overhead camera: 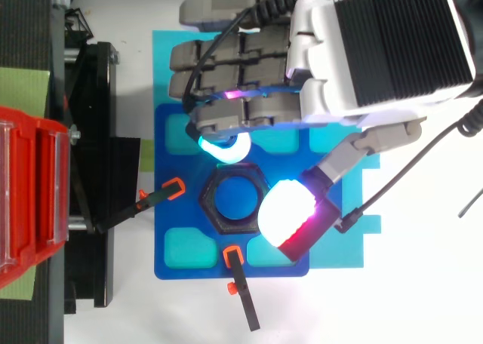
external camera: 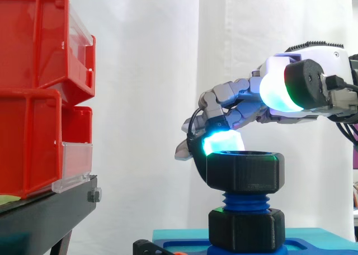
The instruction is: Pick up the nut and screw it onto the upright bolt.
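Note:
A black hex nut (external camera: 245, 170) (overhead camera: 235, 201) sits level on the top threads of the upright blue bolt (external camera: 244, 201). A second black nut (external camera: 247, 229) is lower on the same bolt. My hand (external camera: 291, 81) (overhead camera: 355, 50) hovers over the bolt from the right. Its half-bent fingers (overhead camera: 226, 110) reach down behind the upper nut, and a cyan fingertip (external camera: 222, 141) is at the nut's back rim. The thumb pad (overhead camera: 287, 214) stands higher, over the nut's right edge, clear of it. Nothing is held in the hand.
The bolt stands in a blue fixture plate (overhead camera: 177, 246) on a cyan sheet (overhead camera: 370, 246). Two black clamps with orange tips (overhead camera: 172, 189) (overhead camera: 234, 257) hold the plate. Red bins (external camera: 39, 98) on a black stand (external camera: 50, 210) are to the left.

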